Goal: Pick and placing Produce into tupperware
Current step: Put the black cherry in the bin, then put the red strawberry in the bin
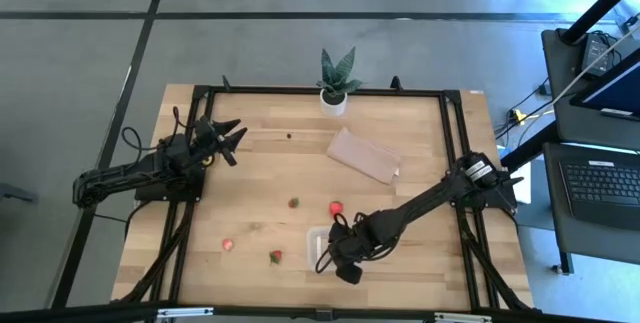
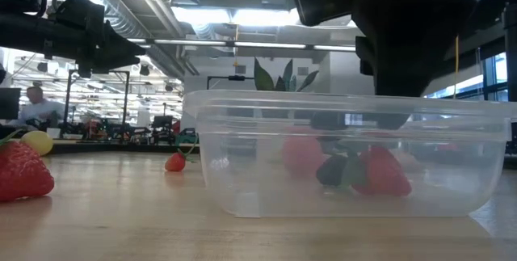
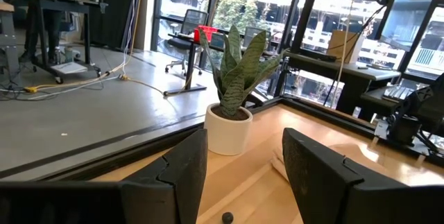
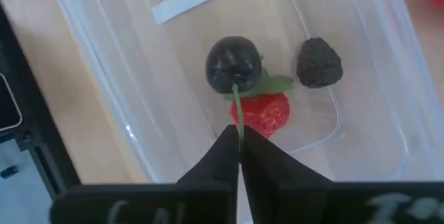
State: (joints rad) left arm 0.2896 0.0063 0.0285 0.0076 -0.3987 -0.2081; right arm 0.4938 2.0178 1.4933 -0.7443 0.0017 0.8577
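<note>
My right tool [image 4: 239, 144] hangs over the tupperware [image 1: 318, 235] at the near edge of the bench [image 1: 260, 173], its fingers pinched shut on the thin green stem of a dark round berry [image 4: 234, 64] that dangles just above the container floor. Beneath it inside the clear tub lie a red strawberry [image 4: 262, 112] with its green leaf and, just beside that, a bumpy dark berry [image 4: 320, 62] (a blackberry by its look). From bench height the tub [image 2: 347, 152] fills the middle of the view, the red and dark fruit showing blurred through its wall.

The rest of the produce is scattered on the bench outside the container: a strawberry [image 1: 336, 208] just beyond the tub's far side, another [image 1: 294, 202] a little farther left, one [image 1: 275, 257] near the tub's left side, and one [image 1: 228, 245] farther left again. A tiny dark berry [image 1: 289, 135] sits alone well toward the far side. In the low view, a small yellow fruit [image 2: 37, 141] rests behind a big strawberry [image 2: 23, 170] at the left.

My left tool [image 1: 226, 138] waits over the far left part of the bench, fingers [image 3: 173, 175] spread apart and holding nothing, pointed toward the potted plant [image 1: 335, 83] at the far edge. A flat tan sheet [image 1: 364, 155] lies right of centre, between the plant and the tub.
</note>
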